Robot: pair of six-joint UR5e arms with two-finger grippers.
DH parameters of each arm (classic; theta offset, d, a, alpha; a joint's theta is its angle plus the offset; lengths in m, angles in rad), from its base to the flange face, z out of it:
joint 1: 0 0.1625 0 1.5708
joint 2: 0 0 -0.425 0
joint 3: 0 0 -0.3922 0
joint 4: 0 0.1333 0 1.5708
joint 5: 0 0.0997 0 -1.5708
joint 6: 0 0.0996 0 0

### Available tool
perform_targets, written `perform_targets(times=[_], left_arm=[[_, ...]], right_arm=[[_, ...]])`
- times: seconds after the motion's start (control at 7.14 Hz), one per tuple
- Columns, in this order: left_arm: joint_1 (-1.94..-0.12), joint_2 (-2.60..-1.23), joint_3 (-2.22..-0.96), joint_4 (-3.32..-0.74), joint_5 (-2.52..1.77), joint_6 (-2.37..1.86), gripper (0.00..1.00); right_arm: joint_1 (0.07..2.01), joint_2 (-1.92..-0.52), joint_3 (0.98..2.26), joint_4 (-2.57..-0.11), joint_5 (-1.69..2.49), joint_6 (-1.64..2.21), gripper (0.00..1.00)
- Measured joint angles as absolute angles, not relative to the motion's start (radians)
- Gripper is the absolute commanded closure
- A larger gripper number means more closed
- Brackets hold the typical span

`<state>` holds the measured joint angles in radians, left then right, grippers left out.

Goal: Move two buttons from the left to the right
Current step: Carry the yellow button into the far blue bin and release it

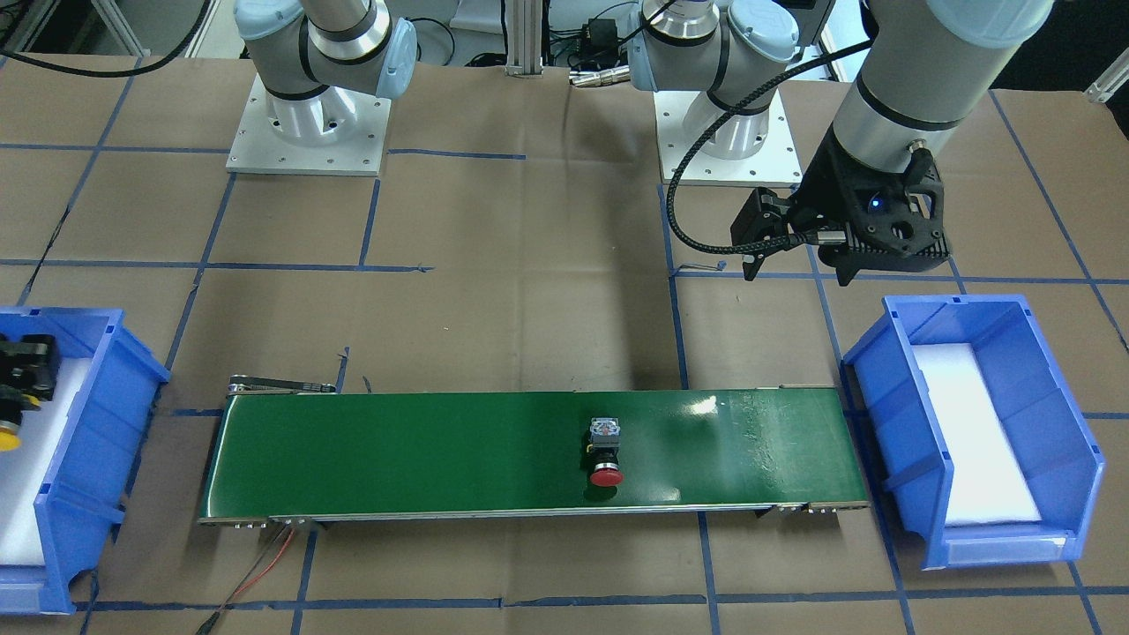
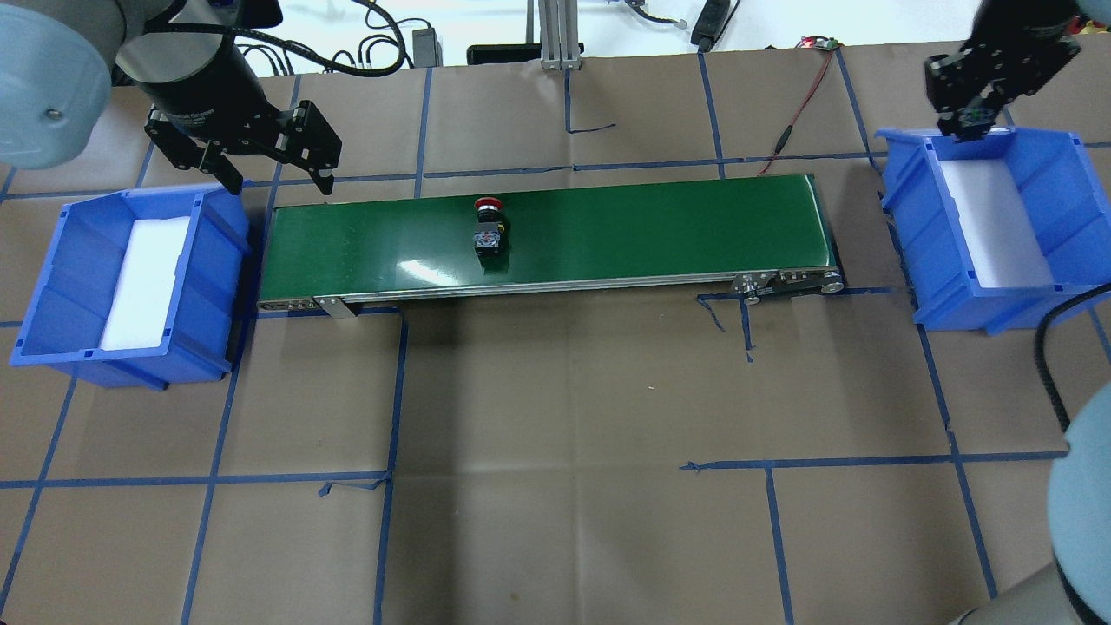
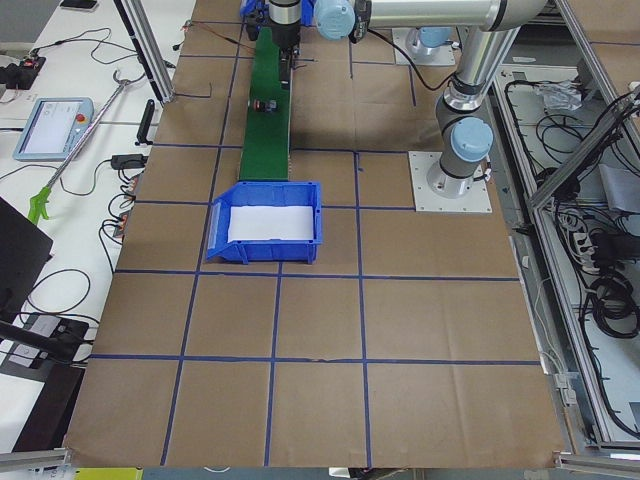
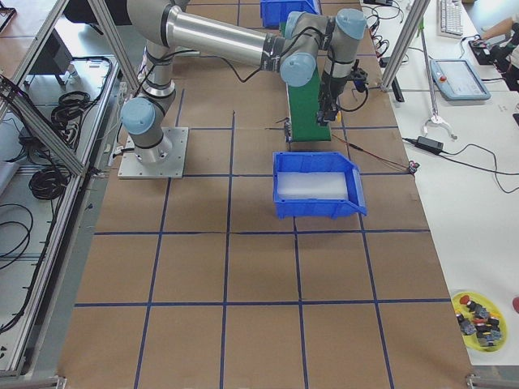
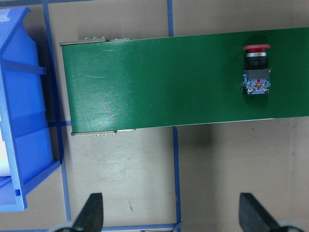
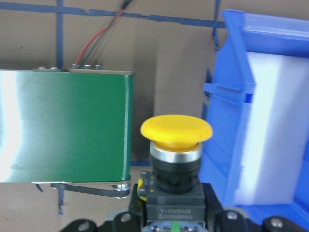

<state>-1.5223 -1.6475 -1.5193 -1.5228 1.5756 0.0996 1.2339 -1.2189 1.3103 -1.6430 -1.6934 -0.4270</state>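
Observation:
The red button (image 1: 605, 454) lies on its side near the middle of the green conveyor belt (image 1: 397, 459); it also shows in the overhead view (image 2: 489, 227) and the left wrist view (image 5: 256, 67). My left gripper (image 2: 279, 184) is open and empty, hovering just beyond the belt's left end next to the left blue bin (image 2: 217, 252). My right gripper (image 2: 968, 130) is shut on the yellow button (image 6: 176, 133), held cap forward above the far rim of the right blue bin (image 2: 911, 234). Its yellow cap shows at the front view's edge (image 1: 7, 434).
Both bins have white foam floors with nothing else showing in them. Red and black wires (image 2: 798, 104) run from the belt's right end to the table's far edge. A yellow dish of spare parts (image 4: 478, 318) sits on a side table.

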Motion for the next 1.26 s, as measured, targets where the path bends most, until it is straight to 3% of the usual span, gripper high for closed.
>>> perform_targets(times=[0.28, 0.84, 1.26], left_arm=[[-1.522, -1.648, -1.52, -1.522, 1.575, 0.1, 0.0], [-1.522, -1.648, -1.521, -1.522, 1.575, 0.1, 0.0], [-1.522, -1.648, -1.522, -1.522, 1.575, 0.098, 0.0]], right_arm=[[1.117, -1.192, 1.336, -1.671, -1.692, -0.542, 0.96], [1.07, -1.179, 1.585, -1.95, -1.688, -0.603, 0.95], [1.069, -1.173, 1.695, -2.037, -1.689, -0.606, 0.95]])
